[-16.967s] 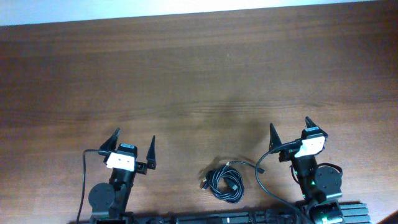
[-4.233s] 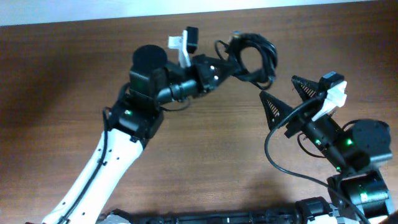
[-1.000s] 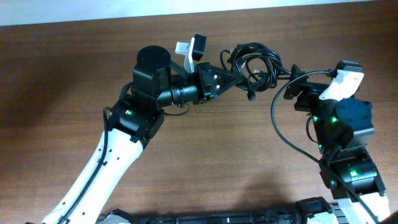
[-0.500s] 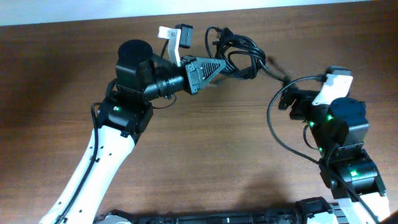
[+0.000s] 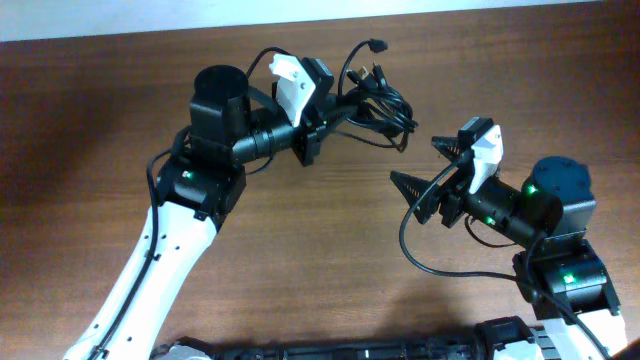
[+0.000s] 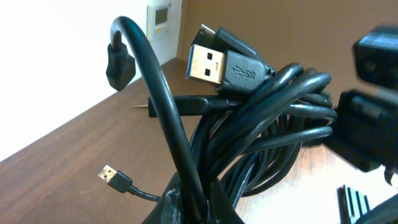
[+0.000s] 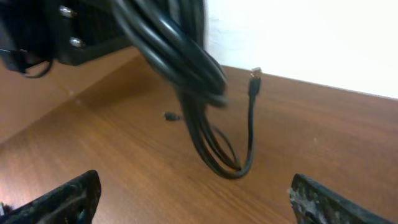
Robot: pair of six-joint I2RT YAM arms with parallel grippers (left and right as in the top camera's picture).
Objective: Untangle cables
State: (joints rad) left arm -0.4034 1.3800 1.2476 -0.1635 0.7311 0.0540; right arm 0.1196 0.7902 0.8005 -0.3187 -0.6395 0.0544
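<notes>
The cables (image 5: 375, 95) are a bundle of thin black cords, lifted off the table, with my left gripper (image 5: 335, 110) shut on them. In the left wrist view the cables (image 6: 267, 124) rise in tangled loops from the shut left gripper (image 6: 199, 208), with a large USB plug (image 6: 211, 62) on top and a small plug (image 6: 115, 177) dangling left. My right gripper (image 5: 416, 160) is open, below and right of the bundle, touching nothing. In the right wrist view the cables (image 7: 208, 134) hang ahead of the open right gripper (image 7: 196, 202), loops well above the wood.
The brown wooden table (image 5: 300, 260) runs to a white wall (image 5: 500, 8) along its far edge. My right arm's own thick black wire (image 5: 425, 260) loops over the table near its base. The left gripper's body (image 7: 68, 31) shows at the upper left of the right wrist view.
My right gripper has drawn back from the bundle, swinging down and left, still open. The left wrist has rotated while keeping its hold, and the bundle has shifted slightly.
</notes>
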